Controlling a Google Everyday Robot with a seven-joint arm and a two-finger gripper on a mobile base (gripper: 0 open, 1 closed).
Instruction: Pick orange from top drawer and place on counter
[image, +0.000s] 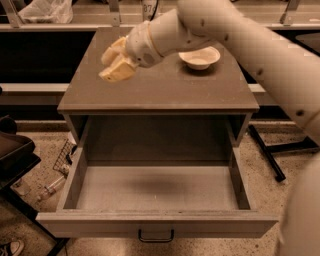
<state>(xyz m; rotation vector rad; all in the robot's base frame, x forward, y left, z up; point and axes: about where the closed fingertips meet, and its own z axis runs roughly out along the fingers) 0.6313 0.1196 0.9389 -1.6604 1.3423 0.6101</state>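
Nearest me, the top drawer (155, 192) is pulled right out, dark handle (156, 235) on its front. No orange visible inside, just bare floor w/ a shadow. Behind it is the glossy counter surface (165, 87), no orange on it either. The gripper (116, 64) hovers over its left-rear part, apparently clear of it. Jaws: clenched, can't tell whether the orange sits hidden in them. It should be light, firm, smooth-skinned and apt to roll. Best held across the widest part & set down gently. Farther back, a white bowl (199, 57).
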